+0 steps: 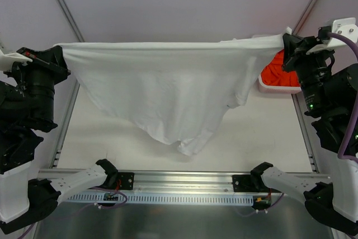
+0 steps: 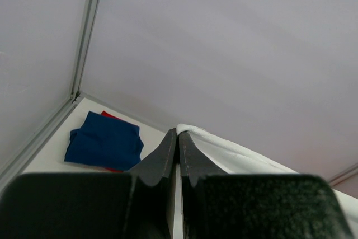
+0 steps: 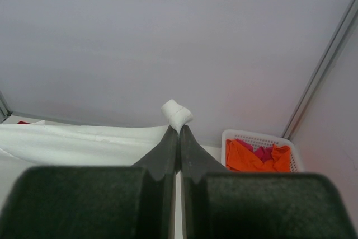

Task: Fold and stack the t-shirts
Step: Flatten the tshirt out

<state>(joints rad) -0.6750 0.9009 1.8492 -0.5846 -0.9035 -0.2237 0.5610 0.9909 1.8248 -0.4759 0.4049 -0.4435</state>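
A white t-shirt hangs stretched in the air between my two arms, its lower edge sagging toward the table. At the left corner my left gripper is shut on its edge; the white cloth leaves the fingertips in the left wrist view. The right gripper is shut on the other corner, and a small roll of white cloth pokes out above its tips. A folded dark blue t-shirt lies on a red one at the back of the table. Orange cloth fills the basket.
A white lattice basket stands at the back right, half hidden by the right arm; it also holds some pink-red cloth. Enclosure posts rise at both back corners. The arm bases sit on the rail at the near edge.
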